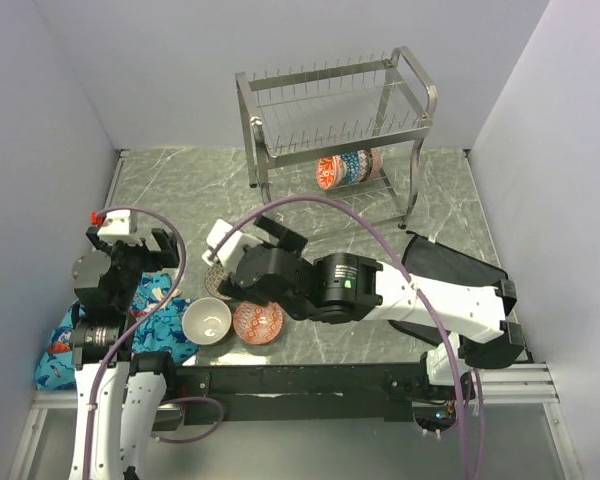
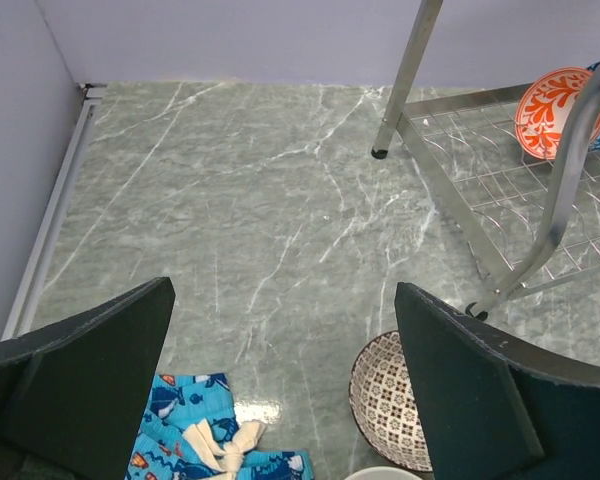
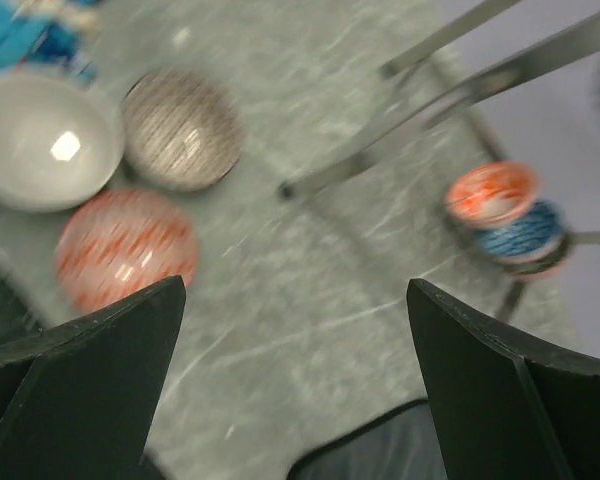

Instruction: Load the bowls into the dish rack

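The dish rack (image 1: 330, 120) stands at the back. Its lower tier holds three bowls on edge: red-orange (image 1: 327, 172), blue (image 1: 354, 166) and a pinkish one (image 1: 376, 160). On the table near the front lie a cream-white bowl (image 1: 207, 320), a pinkish-red bowl (image 1: 257, 322) and a brown-grey bowl (image 1: 217, 282), partly under my right arm. My right gripper (image 1: 270, 232) is open and empty above them; its blurred view (image 3: 297, 300) shows all three bowls (image 3: 183, 128). My left gripper (image 1: 143, 252) is open and empty (image 2: 283, 300), with the brown-grey bowl (image 2: 385, 400) by its right finger.
A blue patterned cloth (image 1: 150, 310) lies at the front left, under my left arm. A black cover (image 1: 450, 265) lies at the right beside my right arm. The rack's leg (image 2: 405, 80) stands ahead of my left gripper. Walls close in on three sides.
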Available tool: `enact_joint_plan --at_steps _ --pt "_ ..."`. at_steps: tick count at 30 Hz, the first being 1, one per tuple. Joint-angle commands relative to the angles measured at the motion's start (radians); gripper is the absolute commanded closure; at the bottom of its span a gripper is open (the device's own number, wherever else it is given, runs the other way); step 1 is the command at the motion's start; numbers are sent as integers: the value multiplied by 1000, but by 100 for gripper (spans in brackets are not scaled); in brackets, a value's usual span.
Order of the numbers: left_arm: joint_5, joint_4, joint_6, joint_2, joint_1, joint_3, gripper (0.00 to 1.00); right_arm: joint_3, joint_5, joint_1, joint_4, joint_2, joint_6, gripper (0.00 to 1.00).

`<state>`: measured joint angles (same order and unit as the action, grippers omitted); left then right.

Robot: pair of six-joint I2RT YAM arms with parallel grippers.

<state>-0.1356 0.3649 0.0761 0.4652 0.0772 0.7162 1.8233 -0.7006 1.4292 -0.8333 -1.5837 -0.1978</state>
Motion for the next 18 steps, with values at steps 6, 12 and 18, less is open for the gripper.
enact_joint_plan --at_steps 6,12,18 --pt "-47 26 60 -68 44 -34 1 -30 719 -205 -302 56 196 0" --pt "-88 94 62 -51 118 15 1 -111 1016 -437 -339 -27 270 0" --pt "-76 124 34 -5 150 46 1 -245 981 -484 -236 -61 445 0"
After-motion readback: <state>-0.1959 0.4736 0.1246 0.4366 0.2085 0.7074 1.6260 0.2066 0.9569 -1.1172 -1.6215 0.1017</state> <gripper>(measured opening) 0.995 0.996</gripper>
